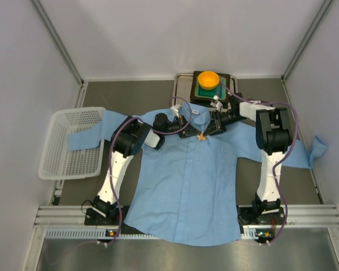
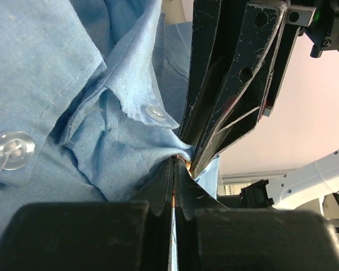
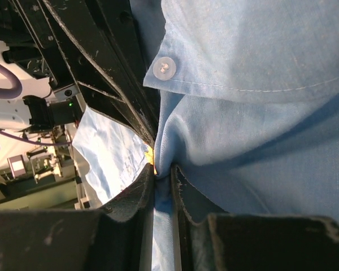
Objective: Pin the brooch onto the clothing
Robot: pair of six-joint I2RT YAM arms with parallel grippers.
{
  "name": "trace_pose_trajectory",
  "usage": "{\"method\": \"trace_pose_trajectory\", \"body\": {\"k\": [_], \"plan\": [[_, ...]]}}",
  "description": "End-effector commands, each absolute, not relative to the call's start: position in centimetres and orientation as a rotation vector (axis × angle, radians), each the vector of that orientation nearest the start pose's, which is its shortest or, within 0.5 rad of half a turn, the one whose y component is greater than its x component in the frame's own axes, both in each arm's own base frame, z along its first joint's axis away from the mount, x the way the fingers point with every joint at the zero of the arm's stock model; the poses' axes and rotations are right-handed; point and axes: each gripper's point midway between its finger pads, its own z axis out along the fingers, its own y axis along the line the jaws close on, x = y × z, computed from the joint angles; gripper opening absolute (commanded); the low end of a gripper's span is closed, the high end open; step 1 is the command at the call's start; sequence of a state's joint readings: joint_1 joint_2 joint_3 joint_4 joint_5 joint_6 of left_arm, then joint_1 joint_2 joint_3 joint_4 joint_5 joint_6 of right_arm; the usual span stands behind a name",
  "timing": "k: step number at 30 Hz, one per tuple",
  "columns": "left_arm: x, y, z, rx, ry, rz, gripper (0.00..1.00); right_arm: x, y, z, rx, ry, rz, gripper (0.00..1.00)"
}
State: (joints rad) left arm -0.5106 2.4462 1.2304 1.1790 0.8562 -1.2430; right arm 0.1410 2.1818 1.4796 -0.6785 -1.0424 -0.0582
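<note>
Between tight jaws (both): brooch (image 1: 202, 136), shirt (image 1: 186, 186)

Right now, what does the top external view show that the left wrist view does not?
Only top external: the white basket, the orange bowl, the whole shirt spread flat. Only left wrist: a clear button, and fabric bunched at the shut left gripper. Both: the brooch, with the right gripper meeting the left one there.
</note>
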Motion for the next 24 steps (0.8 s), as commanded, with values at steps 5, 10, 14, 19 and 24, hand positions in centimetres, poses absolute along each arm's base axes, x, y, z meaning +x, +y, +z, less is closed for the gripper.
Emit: {"method": "trace_pose_trajectory", "body": {"k": [5, 10, 14, 19, 24], "plan": [[37.3, -39.8, 8.4, 0.199, 1.893, -1.961, 0.00, 37.2, 21.0, 6.8, -0.452, 2.456, 1.564, 0.15], [37.3, -39.8, 8.5, 0.194, 1.893, -1.960, 0.00, 37.1, 21.0, 6.8, -0.454, 2.453, 1.564, 0.16], [37.3, -39.8, 8.5, 0.200, 1.893, -1.959, 0.00, 37.2, 20.8, 6.4, -0.447, 2.473, 1.532, 0.14], [37.2, -39.7, 8.8, 0.197, 1.884, -1.967, 0.00, 37.6, 20.4, 5.7, -0.416, 2.514, 1.469, 0.09], [37.1, -39.5, 8.9, 0.185, 1.880, -1.975, 0.00, 37.9, 20.6, 6.1, -0.372, 2.497, 1.483, 0.11]]}}
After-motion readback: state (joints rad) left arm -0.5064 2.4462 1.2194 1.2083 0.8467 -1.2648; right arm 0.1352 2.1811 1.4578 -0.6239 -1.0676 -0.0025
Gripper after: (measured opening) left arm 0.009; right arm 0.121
